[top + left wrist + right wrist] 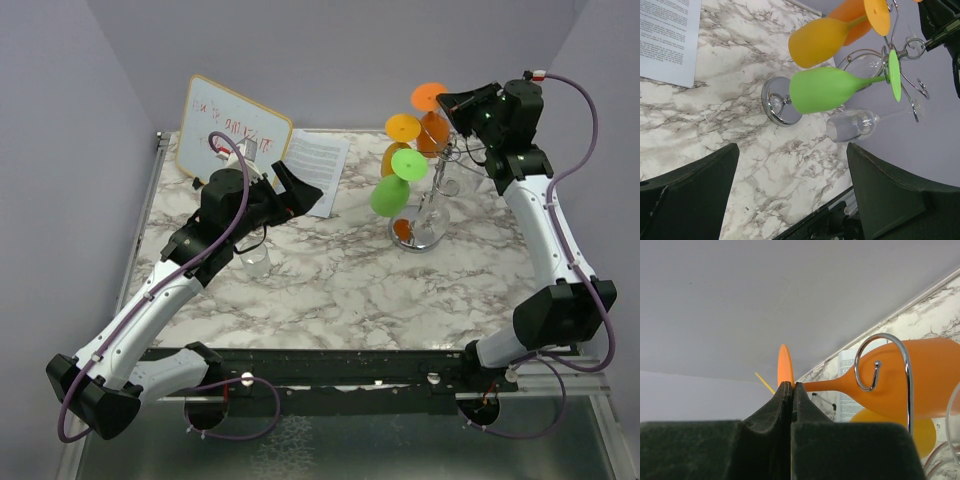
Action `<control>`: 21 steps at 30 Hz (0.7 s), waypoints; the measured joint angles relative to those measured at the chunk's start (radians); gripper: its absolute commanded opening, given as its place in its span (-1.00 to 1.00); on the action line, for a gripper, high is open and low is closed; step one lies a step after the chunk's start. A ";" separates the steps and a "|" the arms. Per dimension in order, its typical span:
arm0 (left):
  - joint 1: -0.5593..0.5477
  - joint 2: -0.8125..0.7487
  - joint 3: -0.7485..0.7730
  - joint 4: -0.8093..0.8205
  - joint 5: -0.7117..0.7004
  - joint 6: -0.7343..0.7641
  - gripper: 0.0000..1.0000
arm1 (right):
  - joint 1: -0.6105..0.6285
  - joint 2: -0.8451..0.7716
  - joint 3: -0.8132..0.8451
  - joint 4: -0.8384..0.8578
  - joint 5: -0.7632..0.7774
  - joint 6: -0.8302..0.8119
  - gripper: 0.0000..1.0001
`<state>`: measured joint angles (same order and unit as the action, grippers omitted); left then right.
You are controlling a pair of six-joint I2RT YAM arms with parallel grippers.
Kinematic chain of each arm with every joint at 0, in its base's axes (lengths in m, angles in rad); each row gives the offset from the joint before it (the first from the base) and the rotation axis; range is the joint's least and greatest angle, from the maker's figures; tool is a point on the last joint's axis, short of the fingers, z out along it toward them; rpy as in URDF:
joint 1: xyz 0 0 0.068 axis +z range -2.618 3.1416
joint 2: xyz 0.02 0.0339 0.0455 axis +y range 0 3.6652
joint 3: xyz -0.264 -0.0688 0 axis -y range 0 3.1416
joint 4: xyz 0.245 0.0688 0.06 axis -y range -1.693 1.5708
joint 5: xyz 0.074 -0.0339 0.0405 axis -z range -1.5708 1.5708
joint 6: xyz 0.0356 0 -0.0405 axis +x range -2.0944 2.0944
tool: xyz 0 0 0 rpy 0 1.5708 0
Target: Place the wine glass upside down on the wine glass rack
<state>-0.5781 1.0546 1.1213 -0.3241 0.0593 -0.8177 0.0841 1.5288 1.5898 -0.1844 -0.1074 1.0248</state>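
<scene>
Wine glass rack with coloured glasses

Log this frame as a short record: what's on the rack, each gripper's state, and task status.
rack: wine glass rack, right of centre on the marble table
hanging upside down: green glass, amber glass, clear glass
right gripper: shut on the foot of the orange wine glass, by the rack's top
left gripper: open, empty, above the table
status: orange wine glass not yet released
</scene>
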 measured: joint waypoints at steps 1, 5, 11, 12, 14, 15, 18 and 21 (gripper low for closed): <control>0.000 0.000 0.000 0.000 0.000 0.000 0.79 | -0.002 -0.008 -0.005 -0.002 0.000 0.003 -0.98; 0.000 0.000 0.000 0.000 0.000 0.000 0.79 | -0.008 -0.044 -0.020 -0.020 -0.001 0.012 -0.98; 0.000 0.000 -0.002 0.000 0.000 0.000 0.79 | -0.014 -0.051 -0.031 -0.032 -0.018 0.018 -0.98; 0.000 0.000 -0.002 0.000 0.000 0.000 0.79 | -0.016 -0.052 -0.035 -0.032 -0.018 0.018 -0.98; 0.000 0.000 -0.003 0.000 0.000 0.000 0.79 | -0.018 -0.053 -0.050 -0.033 -0.017 0.016 -0.98; 0.000 0.000 -0.004 0.000 0.000 0.000 0.79 | -0.018 -0.056 -0.057 -0.035 -0.016 0.014 -0.98; 0.000 0.000 -0.006 0.000 0.000 0.000 0.79 | -0.019 -0.066 -0.075 -0.042 -0.002 0.011 -0.98; 0.000 0.000 -0.006 0.000 0.000 0.000 0.79 | -0.019 -0.088 -0.090 -0.042 0.033 0.003 -0.98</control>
<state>-0.5781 1.0546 1.1152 -0.3244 0.0593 -0.8181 0.0650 1.4410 1.4994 -0.2264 -0.0746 1.0275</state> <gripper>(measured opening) 0.892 0.034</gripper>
